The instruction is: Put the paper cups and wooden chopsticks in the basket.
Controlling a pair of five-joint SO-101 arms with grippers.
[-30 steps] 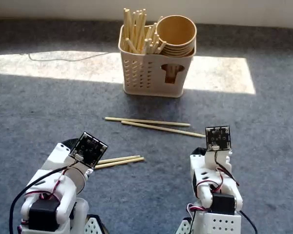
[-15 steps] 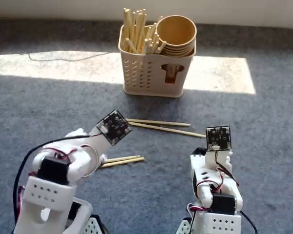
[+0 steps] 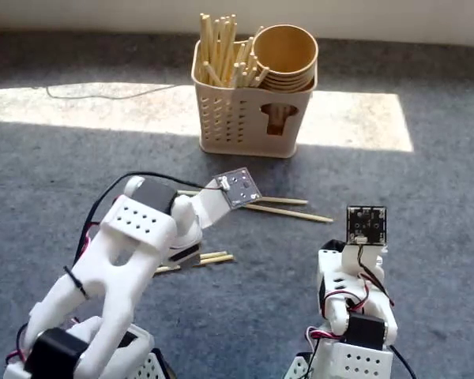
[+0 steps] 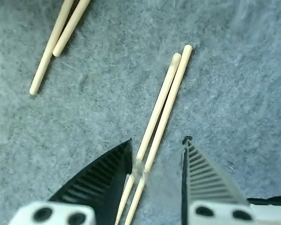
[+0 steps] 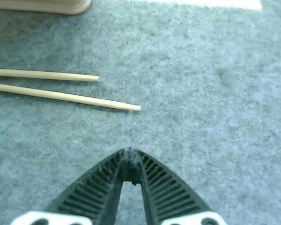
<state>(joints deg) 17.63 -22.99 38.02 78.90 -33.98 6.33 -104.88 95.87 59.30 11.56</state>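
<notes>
High view: the basket (image 3: 249, 118) stands at the far side of the grey carpet (image 3: 434, 181). A stack of paper cups (image 3: 286, 51) sits in the half on the right arm's side. A bundle of upright chopsticks (image 3: 220, 43) fills the other half.

Writing: the front wall has a cut-out (image 3: 278, 118) shaped like a figure. Marks on the wrist boards (image 3: 366, 225) are too small for me to read.

Loose on the carpet are a far pair (image 3: 284, 200), lying across in front of the basket, and a near pair (image 3: 213, 257) beside my left arm.

I take the jaw state from the wrist views.

Left wrist view: the left gripper (image 4: 157, 140) is partly open. The near pair runs between its two tips, the sticks side by side and touching each other. I cannot tell whether either tip touches the wood. The far pair lies well off to one side.

Right wrist view: the right gripper (image 5: 129, 152) is pressed closed with nothing in it. It is low over bare carpet, short of the far pair's ends. A corner of the basket shows beyond.
</notes>
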